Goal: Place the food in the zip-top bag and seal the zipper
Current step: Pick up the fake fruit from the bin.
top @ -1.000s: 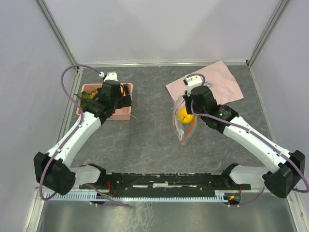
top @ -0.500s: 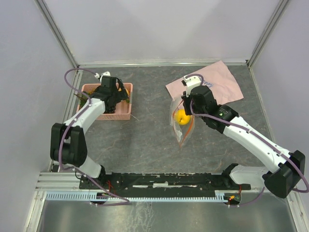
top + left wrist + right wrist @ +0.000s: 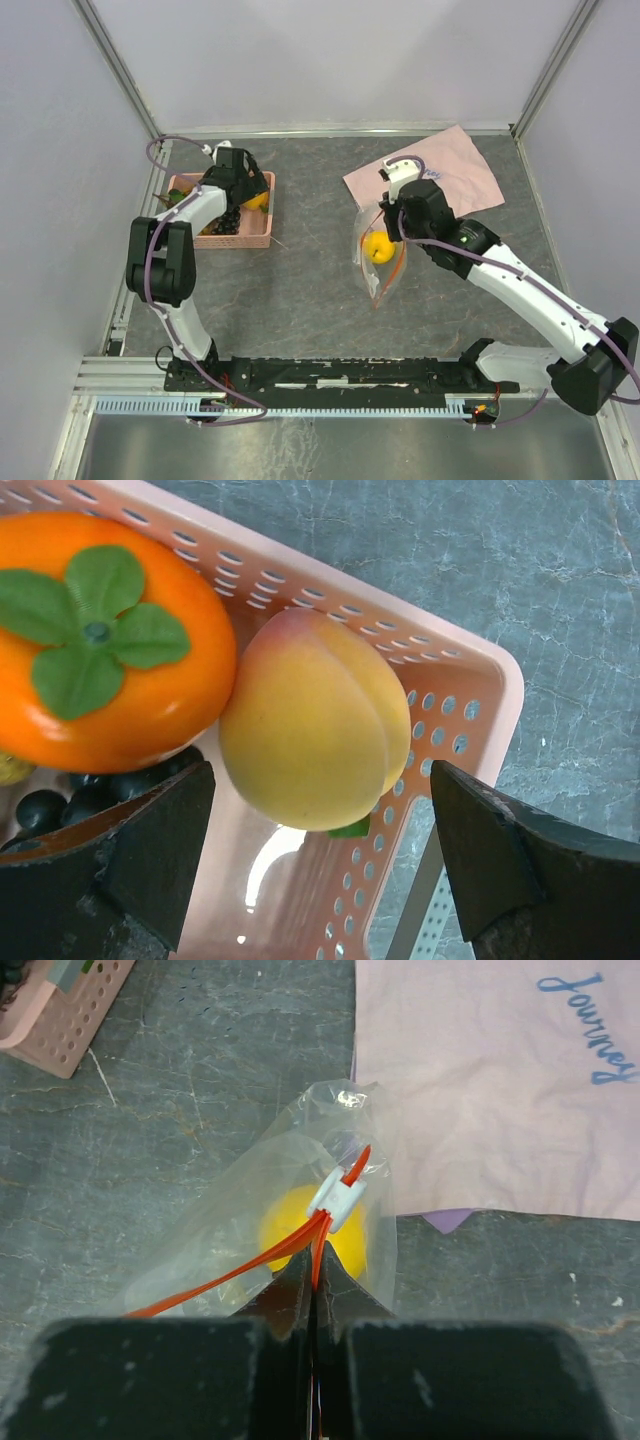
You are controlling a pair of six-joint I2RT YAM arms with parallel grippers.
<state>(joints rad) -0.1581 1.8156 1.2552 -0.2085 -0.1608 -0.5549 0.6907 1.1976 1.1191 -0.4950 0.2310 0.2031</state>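
The zip-top bag is held up right of centre in the top view, a yellow apple inside, with the right gripper pinched tight on its zipper. At upper left, the left gripper is spread wide over the pink basket, above a peach and a persimmon.

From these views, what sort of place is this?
Likely a lab test cell, not a kitchen: blank grey panels on aluminium posts, toy fruit in a pink basket, stone-look table.
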